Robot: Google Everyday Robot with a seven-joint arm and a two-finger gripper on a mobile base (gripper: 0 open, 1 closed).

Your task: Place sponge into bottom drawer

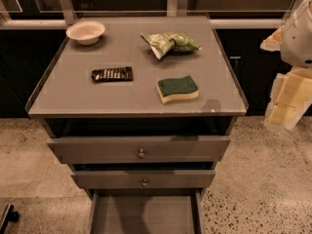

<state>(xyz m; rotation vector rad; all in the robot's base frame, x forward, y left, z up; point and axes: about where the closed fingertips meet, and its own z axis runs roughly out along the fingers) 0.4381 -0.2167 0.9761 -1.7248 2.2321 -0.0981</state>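
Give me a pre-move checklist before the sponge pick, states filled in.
1. Sponge lies flat on the cabinet top, green side up, touching nothing: ok.
2. Bag and black bar lie apart from the sponge: ok.
3. Bottom drawer is pulled out, floor showing: ok.
4. Drawer's front end is cut off by the view's lower edge: ok.
5. Gripper over the sponge: not ok; it hangs at the right edge of view, beside the cabinet.
6. Gripper carrying nothing: cannot tell.
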